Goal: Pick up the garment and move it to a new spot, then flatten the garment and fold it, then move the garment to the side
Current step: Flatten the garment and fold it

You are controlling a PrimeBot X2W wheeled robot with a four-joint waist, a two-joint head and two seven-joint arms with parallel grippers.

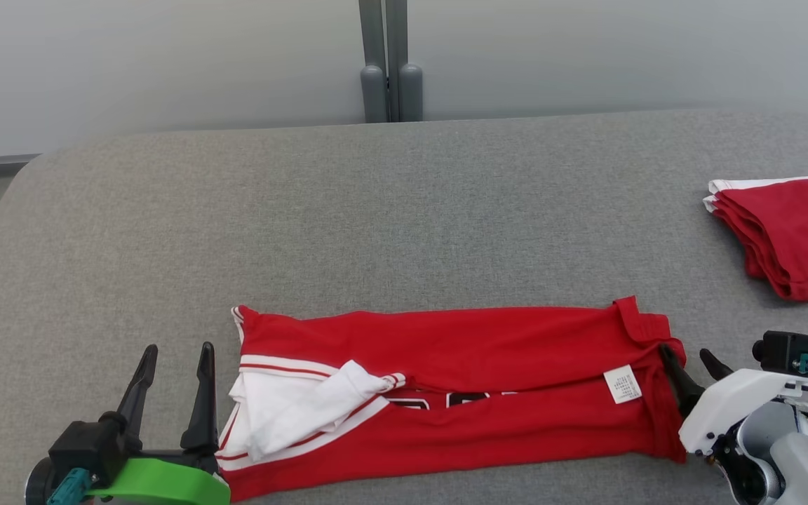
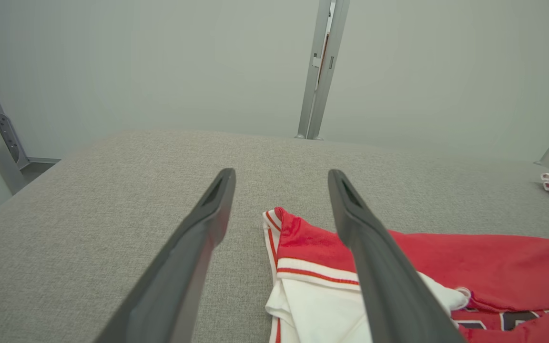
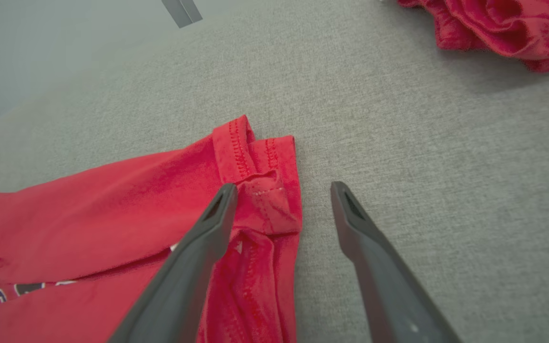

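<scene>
Item: one garment [image 1: 460, 351], a red sports shirt with white, red-striped trim, folded lengthwise into a long band and lying flat on the desk [image 1: 404, 210], whose near edge is out of view. Handling, as you should expect it: light, limp, thin knit, likely to sag and slide, so take it by the stitched hem corners at either end of the garment, not mid-panel. Markings: a white care label [image 1: 622, 384] near the garment's right end, print too small to read; dark chest lettering [image 1: 460, 400] half hidden under the fold, unreadable. Left gripper [image 1: 178, 347]: jaws wide open, empty, just left of the garment's white end. Right gripper [image 1: 684, 351]: jaws open, astride the garment's right hem, nothing clamped. Also: a folded red pile [image 1: 790, 231], well right of the garment.
</scene>
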